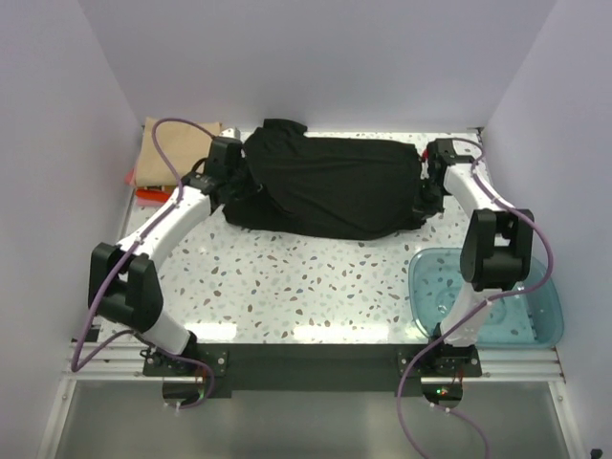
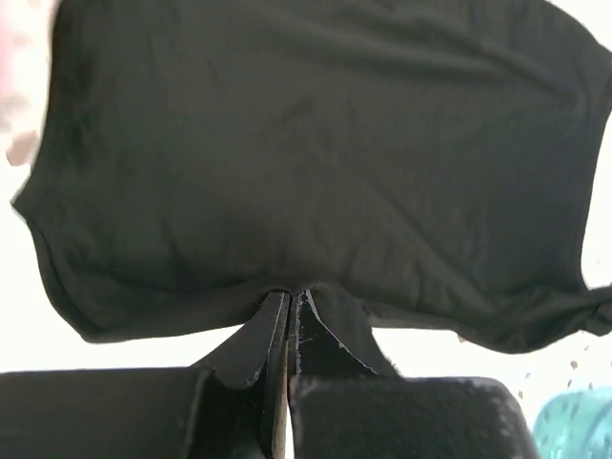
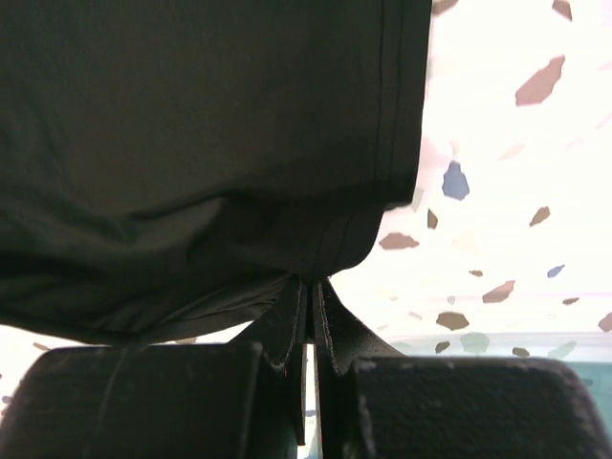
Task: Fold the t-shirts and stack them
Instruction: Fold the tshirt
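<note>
The black t-shirt (image 1: pixel 325 186) is stretched across the back of the table between both arms. My left gripper (image 1: pixel 232 182) is shut on its left edge; in the left wrist view the gripper (image 2: pixel 290 298) pinches the cloth (image 2: pixel 316 153), which hangs in front of it. My right gripper (image 1: pixel 427 186) is shut on the shirt's right edge; in the right wrist view the gripper (image 3: pixel 312 282) clamps the hem (image 3: pixel 191 143). The tan-beige t-shirt (image 1: pixel 172 153) lies at the back left corner, with the red-orange t-shirt (image 1: pixel 149 194) showing as a thin strip at its near edge.
A translucent teal plastic bowl (image 1: pixel 535 320) stands at the front right beside the right arm's base; it also shows in the left wrist view (image 2: pixel 574 426). The speckled tabletop (image 1: pixel 306 287) lies in front of the shirt. White walls close in the back and sides.
</note>
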Motion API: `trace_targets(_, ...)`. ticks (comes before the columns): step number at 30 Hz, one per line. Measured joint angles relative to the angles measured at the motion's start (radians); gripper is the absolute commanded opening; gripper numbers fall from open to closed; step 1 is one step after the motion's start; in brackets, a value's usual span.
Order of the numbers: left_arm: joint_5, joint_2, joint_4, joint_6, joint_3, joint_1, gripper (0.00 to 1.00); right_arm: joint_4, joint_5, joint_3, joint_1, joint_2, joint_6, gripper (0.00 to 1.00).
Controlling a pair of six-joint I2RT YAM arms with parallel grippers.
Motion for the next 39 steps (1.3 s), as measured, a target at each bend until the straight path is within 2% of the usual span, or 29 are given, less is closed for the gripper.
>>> trace_targets(18, -0.005, 0.335, 0.017, 0.06, 0.331, 0.096, 0.0, -0.076, 0.005, 0.292, 0.0, 0.227, 0.016, 0.0)
trace_targets(34, -0.014, 0.519, 0.002, 0.06, 0.5, 0.13, 0.0, -0.109, 0.027, 0.44, -0.008, 0.347, 0.076, 0.02)
trace_targets(37, -0.015, 0.579, -0.014, 0.06, 0.556, 0.132, 0.0, -0.109, 0.026, 0.475, -0.026, 0.389, 0.093, 0.19)
trace_targets(38, -0.018, 0.602, -0.022, 0.06, 0.578, 0.133, 0.11, -0.109, 0.026, 0.484, -0.031, 0.398, 0.098, 0.23)
trace_targets(39, -0.02, 0.624, -0.029, 0.062, 0.6, 0.135, 0.24, -0.109, 0.024, 0.496, -0.038, 0.411, 0.106, 0.36)
